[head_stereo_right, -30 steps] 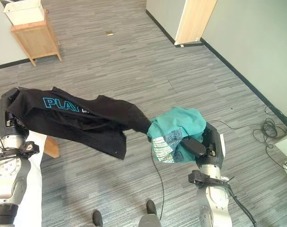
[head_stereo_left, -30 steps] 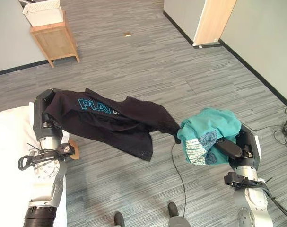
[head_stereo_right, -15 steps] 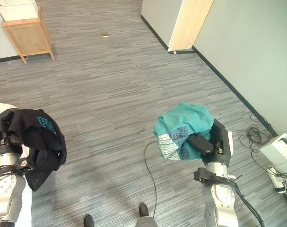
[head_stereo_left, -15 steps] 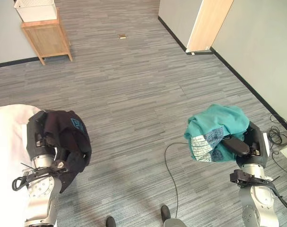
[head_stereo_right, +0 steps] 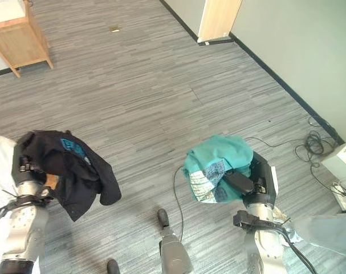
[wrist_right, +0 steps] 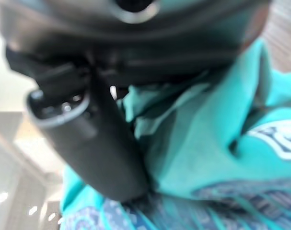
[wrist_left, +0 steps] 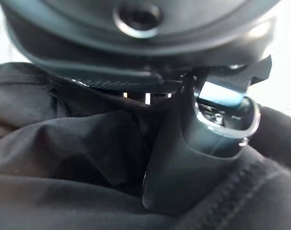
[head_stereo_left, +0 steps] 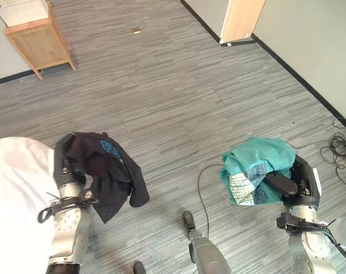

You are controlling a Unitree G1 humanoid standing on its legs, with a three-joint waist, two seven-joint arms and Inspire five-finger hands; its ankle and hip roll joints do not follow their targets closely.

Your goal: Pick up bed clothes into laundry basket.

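The left robot hand (head_stereo_left: 66, 171) is raised at the lower left, its fingers buried in a black garment (head_stereo_left: 104, 171), which they clasp. In the left wrist view its dark thumb (wrist_left: 193, 163) presses into soft, matte black cloth that folds thickly around it. The garment drapes over the hand in a limp bundle, a patch of turquoise lettering near its top, and one loose flap hangs down above the floor.

The right robot hand (head_stereo_left: 287, 185) is raised at the lower right, grasping a teal garment (head_stereo_left: 258, 162): its smooth dark thumb (wrist_right: 102, 158) clamps over the bunched fabric. This cloth is crumpled into a rounded heap atop the hand, with a pale checked patch and a darker blue print showing on the underside.

Beside the left arm lies the rounded white edge of a table (head_stereo_left: 16, 188). Below both hands stretches a grey floor (head_stereo_left: 173, 103) of narrow wood-grain planks. At the far left stands a small wooden cabinet (head_stereo_left: 39, 45) carrying a white perforated basket (head_stereo_left: 19, 8). A pale wooden door (head_stereo_left: 241, 17) sits in the grey wall, far right
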